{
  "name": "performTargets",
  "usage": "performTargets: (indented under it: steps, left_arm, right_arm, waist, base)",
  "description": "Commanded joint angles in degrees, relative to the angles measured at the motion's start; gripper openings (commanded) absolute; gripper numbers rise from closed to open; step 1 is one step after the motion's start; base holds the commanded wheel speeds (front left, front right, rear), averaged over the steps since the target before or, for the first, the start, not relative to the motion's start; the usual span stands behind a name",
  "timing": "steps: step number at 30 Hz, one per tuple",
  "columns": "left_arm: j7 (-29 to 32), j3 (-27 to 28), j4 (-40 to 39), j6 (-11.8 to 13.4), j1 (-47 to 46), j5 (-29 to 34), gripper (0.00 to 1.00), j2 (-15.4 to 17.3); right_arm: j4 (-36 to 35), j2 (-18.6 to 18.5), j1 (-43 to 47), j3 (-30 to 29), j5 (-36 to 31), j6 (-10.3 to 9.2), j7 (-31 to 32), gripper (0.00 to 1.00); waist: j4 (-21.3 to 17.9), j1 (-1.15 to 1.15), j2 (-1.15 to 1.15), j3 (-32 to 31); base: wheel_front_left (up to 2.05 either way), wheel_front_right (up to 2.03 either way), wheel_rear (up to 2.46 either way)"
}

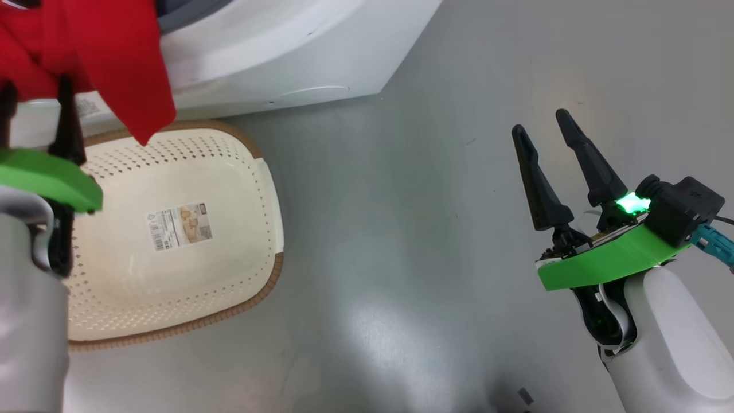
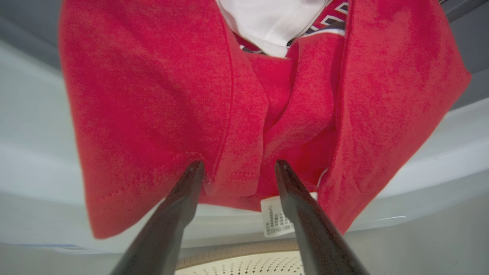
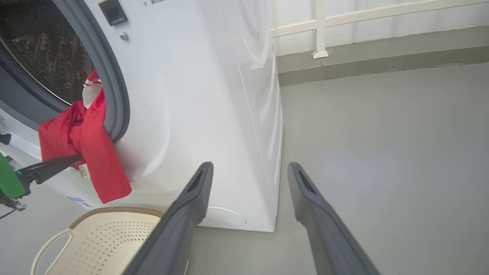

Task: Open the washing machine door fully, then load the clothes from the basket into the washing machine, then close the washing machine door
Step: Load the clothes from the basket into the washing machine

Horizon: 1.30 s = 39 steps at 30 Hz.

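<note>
The red clothes [image 1: 114, 63] hang out of the washing machine [image 1: 275, 51] mouth, draped over the grey seal [image 3: 110, 88] and down the white front. In the left wrist view the clothes [image 2: 153, 107] are right before my left gripper [image 2: 238, 164]. It is open, its tips at the lower hem, and a white label [image 2: 277, 221] hangs beside them. Below stands the cream basket [image 1: 269, 281], holding only a sticker on its floor. My right gripper [image 1: 542, 120] is open over bare floor, well right of the basket. The washing machine door is out of view.
Grey floor [image 1: 401, 229] stretches to the right of the washer and basket. A round white flap [image 3: 223, 217] sits low on the washer front. A wall with a white rail [image 3: 317, 30] runs behind the machine. The steel drum [image 3: 46, 49] is dark inside.
</note>
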Motion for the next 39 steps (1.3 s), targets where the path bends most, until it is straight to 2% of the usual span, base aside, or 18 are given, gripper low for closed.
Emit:
performTargets:
  steps: [1, 10, 17, 18, 19, 20, 21, 22, 33, 39]
  left_arm:
    - [0.04, 0.89, 0.11, -0.48, -1.36, -0.29, 1.0, 2.82]
    - [-0.02, -2.52, 9.65, -0.56, -9.36, -1.19, 1.0, 3.4]
    - [-3.26, -4.87, 13.85, -0.57, -13.75, -2.31, 1.0, 3.33]
    - [-3.72, -4.95, 14.24, -0.57, -13.99, -2.34, 0.97, 3.37]
    - [-4.15, -5.01, 14.56, -0.57, -14.17, -2.33, 0.65, 3.4]
    - [-4.52, -5.05, 14.85, -0.57, -14.3, -2.36, 0.44, 3.39]
    - [-4.89, -5.11, 15.0, -0.57, -14.39, -2.33, 0.27, 3.4]
    - [-5.17, -5.17, 15.13, -0.57, -14.44, -2.32, 0.0, 3.45]
    - [-6.19, -7.35, 14.07, -0.58, -12.44, -3.86, 0.0, 2.41]
    - [-6.27, -7.66, 7.39, -0.58, -8.17, -4.25, 0.0, 2.98]
  right_arm:
    - [-1.53, 0.07, 0.68, 0.73, 0.05, 0.09, -0.27, 1.0]
    - [-1.71, 0.65, 0.28, 0.59, -0.08, 0.09, -0.27, 1.0]
    - [-1.78, 0.97, 0.29, 0.2, -0.23, 0.09, -0.27, 1.0]
    - [-1.76, 1.01, 0.33, 0.15, -0.25, 0.09, -0.27, 1.0]
    - [-1.74, 1.04, 0.35, 0.11, -0.26, 0.09, -0.27, 1.0]
    - [-1.72, 1.06, 0.37, 0.07, -0.27, 0.09, -0.27, 1.0]
    - [-1.69, 1.06, 0.38, 0.04, -0.27, 0.09, -0.27, 1.0]
    - [-1.67, 1.04, 0.38, 0.01, -0.27, 0.09, -0.27, 1.0]
    - [-1.38, 0.76, 0.53, 0.09, -0.37, 0.09, -0.27, 1.0]
    - [-1.24, 0.67, 0.93, -0.01, -0.26, 0.09, -0.27, 1.0]
  waist:
    - [-0.39, 0.0, 0.0, 0.42]
    - [-1.7, 0.0, 0.0, 1.7]
    - [-2.12, 0.0, 0.0, 2.08]
    - [-2.1, 0.0, 0.0, 2.05]
    - [-2.06, 0.0, 0.0, 2.0]
    - [-2.0, 0.0, 0.0, 1.93]
    - [-1.92, 0.0, 0.0, 1.87]
    - [-1.84, 0.0, 0.0, 1.82]
    - [-0.52, 0.0, 0.0, 0.8]
    - [0.11, 0.0, 0.0, -0.11]
  base:
    - [0.0, 0.0, 0.0]
    - [0.0, 0.0, 0.0]
    - [0.0, 0.0, 0.0]
    - [0.0, 0.0, 0.0]
    - [0.0, 0.0, 0.0]
    - [0.0, 0.0, 0.0]
    - [0.0, 0.0, 0.0]
    - [0.0, 0.0, 0.0]
    - [0.0, 0.0, 0.0]
    - [0.0, 0.0, 0.0]
